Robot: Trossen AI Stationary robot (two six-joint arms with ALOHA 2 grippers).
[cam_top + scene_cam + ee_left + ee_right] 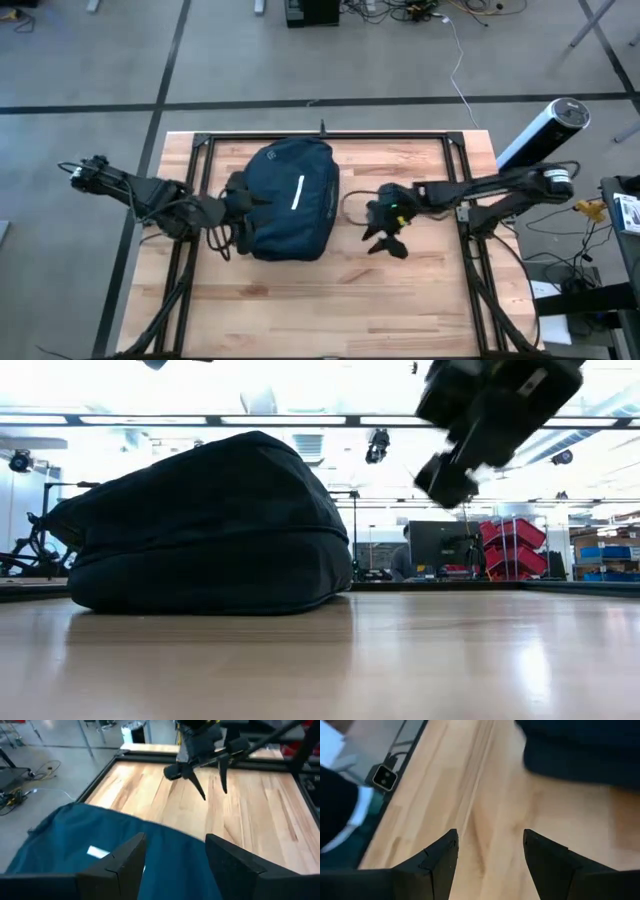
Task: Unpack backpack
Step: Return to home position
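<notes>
Backpack (290,200) lies nearer the desk's (400,310) left edge. Left gripper (175,855) wide and empty at the bag's left side. Right gripper (385,240) wide and empty, raised over bare desk, probably clear for homing.

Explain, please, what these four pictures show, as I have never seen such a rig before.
This is a robot with two dark arms working at a wooden table. Each arm ends in a two-finger gripper. One picture looks straight down from above, one looks level across the table top, and the other two come from cameras on the arms' wrists, looking out past their own fingers. A dark navy backpack lies on the table. The left gripper is open and hangs over the backpack's edge. The right gripper is also open, raised above bare wood and apart from the backpack. Neither gripper holds anything.
</notes>
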